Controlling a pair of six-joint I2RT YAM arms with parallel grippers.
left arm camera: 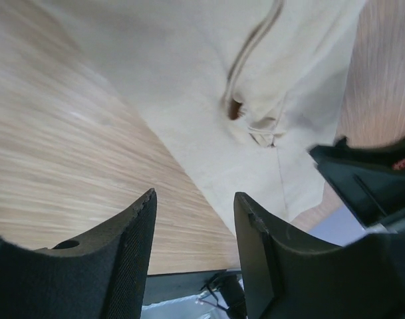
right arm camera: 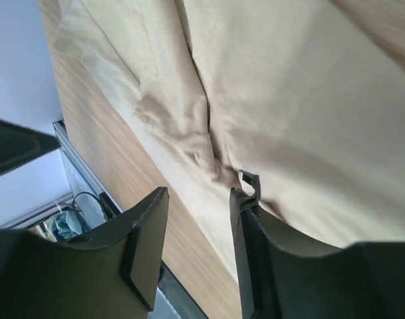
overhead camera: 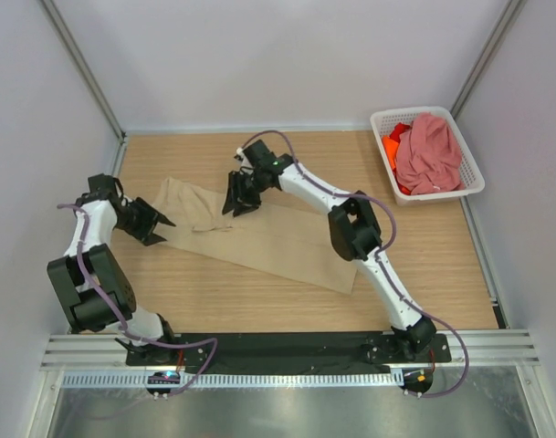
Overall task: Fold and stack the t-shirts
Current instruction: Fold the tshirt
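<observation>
- The beige shirt (overhead camera: 278, 242) lies flat on the surface (overhead camera: 424, 255), its long axis running from far-left to near-right.
- Right hand (overhead camera: 240, 210) hovers over the shirt's far-left end, fingers spread, holding nothing.
- Left hand (overhead camera: 159, 228) sits just beside that end's left edge, also spread and empty; both are close, with the right directly above cloth.
- The pink shirt (overhead camera: 428, 155) and orange shirt (overhead camera: 390, 146) wait in the basket (overhead camera: 474, 178), nearer the right arm.
- No readable writing.
</observation>
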